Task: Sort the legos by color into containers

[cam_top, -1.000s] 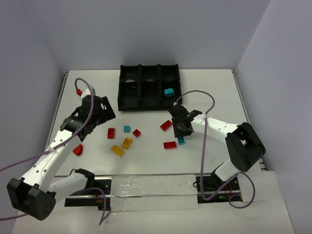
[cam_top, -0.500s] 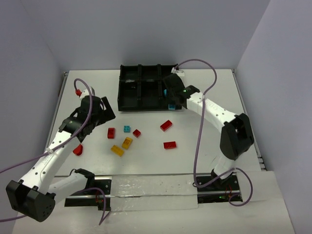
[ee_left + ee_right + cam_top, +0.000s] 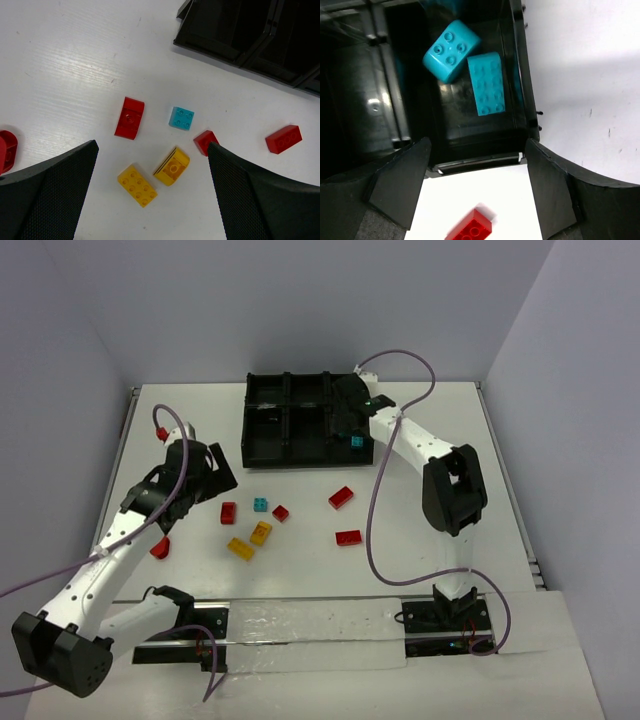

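The black divided tray (image 3: 268,420) stands at the back centre. Two cyan legos (image 3: 451,49) lie in its near right compartment; one shows from above (image 3: 356,441). My right gripper (image 3: 352,416) hovers over that compartment, open and empty (image 3: 477,147). On the table lie loose legos: a cyan one (image 3: 181,118), two yellow ones (image 3: 137,185), (image 3: 172,166), and red ones (image 3: 129,117), (image 3: 205,141), (image 3: 283,138), with one more red (image 3: 348,537). My left gripper (image 3: 152,150) is open and empty behind the yellow pair, left of the group in the top view (image 3: 218,478).
A red piece (image 3: 160,548) lies under my left arm, at the left edge of the left wrist view (image 3: 6,149). A red brick (image 3: 470,229) lies on the table just in front of the tray. Purple cables loop over the table.
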You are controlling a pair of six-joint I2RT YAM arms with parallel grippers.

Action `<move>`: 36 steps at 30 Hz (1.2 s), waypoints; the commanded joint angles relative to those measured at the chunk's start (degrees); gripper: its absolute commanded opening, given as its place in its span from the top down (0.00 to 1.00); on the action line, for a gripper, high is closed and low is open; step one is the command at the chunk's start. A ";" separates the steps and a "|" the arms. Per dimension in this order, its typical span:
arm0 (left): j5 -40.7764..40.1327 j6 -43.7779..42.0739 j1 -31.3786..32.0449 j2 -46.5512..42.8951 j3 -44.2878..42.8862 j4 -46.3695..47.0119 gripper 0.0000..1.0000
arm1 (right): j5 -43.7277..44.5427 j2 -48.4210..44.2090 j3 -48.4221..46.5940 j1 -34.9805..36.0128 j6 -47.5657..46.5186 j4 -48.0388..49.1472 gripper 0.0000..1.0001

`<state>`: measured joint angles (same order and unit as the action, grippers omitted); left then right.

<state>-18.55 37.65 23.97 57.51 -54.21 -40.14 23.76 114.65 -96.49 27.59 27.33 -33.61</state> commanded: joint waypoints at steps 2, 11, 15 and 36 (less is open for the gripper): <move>1.56 2.11 0.12 0.93 1.23 0.69 0.01 | 1.26 -3.84 -4.87 0.68 -1.77 -1.00 0.17; 0.34 4.04 0.12 2.79 2.88 1.46 0.03 | -1.25 -13.62 7.63 11.19 -0.57 1.31 0.18; -2.95 6.32 0.04 2.56 2.35 0.02 0.03 | -3.44 -13.76 9.82 19.73 2.81 2.10 0.14; -4.85 11.40 -5.60 -2.93 0.74 -4.19 0.02 | -8.64 11.18 -9.63 30.10 8.88 -1.04 0.10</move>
<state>-24.01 48.39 18.94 55.40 -51.90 -44.86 15.32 123.45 -100.23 57.60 34.83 -34.19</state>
